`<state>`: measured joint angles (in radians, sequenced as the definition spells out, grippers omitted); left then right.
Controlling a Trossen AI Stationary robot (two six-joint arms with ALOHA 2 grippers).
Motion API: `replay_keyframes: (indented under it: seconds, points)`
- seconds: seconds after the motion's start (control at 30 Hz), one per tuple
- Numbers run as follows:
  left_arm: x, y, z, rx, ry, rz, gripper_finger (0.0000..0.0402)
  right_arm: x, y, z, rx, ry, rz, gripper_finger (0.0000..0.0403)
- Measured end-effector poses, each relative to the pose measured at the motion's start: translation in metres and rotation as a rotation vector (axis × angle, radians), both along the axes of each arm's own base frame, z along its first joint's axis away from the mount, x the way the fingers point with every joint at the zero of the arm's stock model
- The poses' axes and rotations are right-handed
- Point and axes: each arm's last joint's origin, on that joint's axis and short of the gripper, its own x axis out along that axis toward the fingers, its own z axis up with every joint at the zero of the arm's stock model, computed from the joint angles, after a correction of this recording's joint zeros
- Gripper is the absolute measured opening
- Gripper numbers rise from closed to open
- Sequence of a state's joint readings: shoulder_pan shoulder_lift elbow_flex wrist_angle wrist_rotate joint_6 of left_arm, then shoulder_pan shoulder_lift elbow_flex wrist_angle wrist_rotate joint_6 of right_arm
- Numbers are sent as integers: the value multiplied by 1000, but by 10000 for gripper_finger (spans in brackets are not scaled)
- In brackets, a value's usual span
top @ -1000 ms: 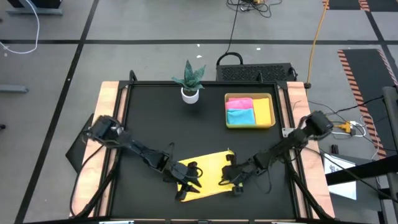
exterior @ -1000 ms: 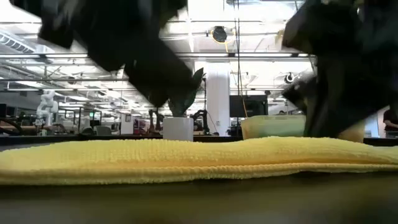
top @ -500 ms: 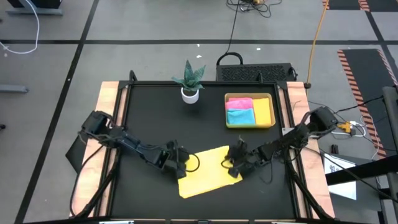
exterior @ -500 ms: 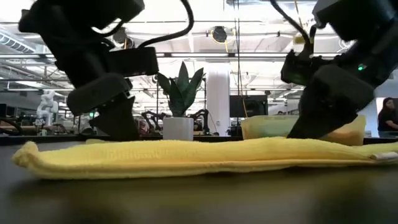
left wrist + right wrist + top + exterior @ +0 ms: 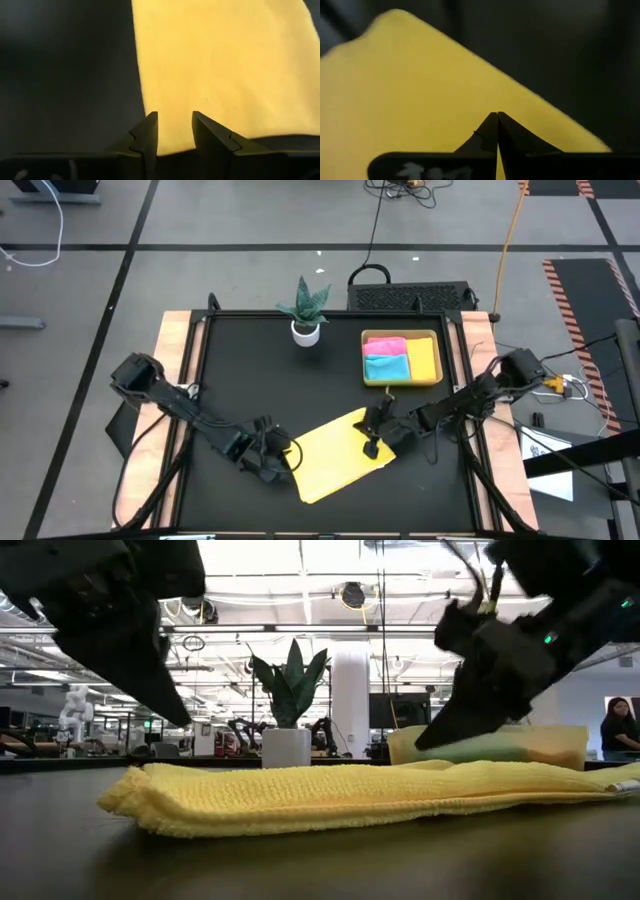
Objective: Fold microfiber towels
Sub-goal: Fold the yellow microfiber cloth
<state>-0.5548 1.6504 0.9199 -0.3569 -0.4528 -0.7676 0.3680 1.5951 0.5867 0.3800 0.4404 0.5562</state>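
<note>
Black table [image 5: 230, 370], folded yellow towel [image 5: 335, 460] flat for smoothing, left gripper [image 5: 272, 465] slightly open at its edge, right gripper [image 5: 371, 448] pinched closed on top.

Two slender dark arms are seen, jointed in rounded black housings with thin black cables looped alongside. The left gripper [image 5: 172, 131] carries two black wedge-shaped fingers; the right gripper [image 5: 497, 131] bears faint white lettering on its body.
</note>
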Motion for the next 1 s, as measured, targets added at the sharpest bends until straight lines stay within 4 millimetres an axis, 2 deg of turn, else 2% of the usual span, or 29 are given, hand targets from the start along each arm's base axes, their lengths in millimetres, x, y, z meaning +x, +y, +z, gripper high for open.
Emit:
replay_keyframes:
  seconds: [0.07,0.17,0.23,0.33,0.4,0.53,0.63,0.7,0.83,0.9,1.0]
  points:
    - [4,1,-5,20,-3,-1,122,1,-7,-5,-4,22,-35,0]
    - [7,3,-28,36,53,-23,122,3,-17,-13,16,60,-102,0]
    - [9,1,-40,8,89,-46,122,4,-23,-22,18,93,-133,0]
    - [8,-6,-47,-76,133,-60,122,12,-30,-28,37,76,-158,0]
    - [4,-16,-43,-157,157,-81,122,24,-33,-29,41,59,-134,0]
    - [-14,-35,-18,-287,180,-149,122,55,-39,-30,-10,30,-60,0]
    - [-20,-46,13,-328,43,-197,122,78,-38,-26,-136,-20,41,0]
    - [-25,-46,25,-243,-46,-194,122,89,-33,-15,-226,-81,113,0]
    - [-22,-39,30,-88,-143,-159,122,87,-20,14,-296,-166,185,0]
    - [-14,-31,29,-30,-157,-149,122,76,-11,23,-297,-174,213,0]
    - [7,-13,14,47,-142,-123,122,55,3,31,-254,-156,257,0]
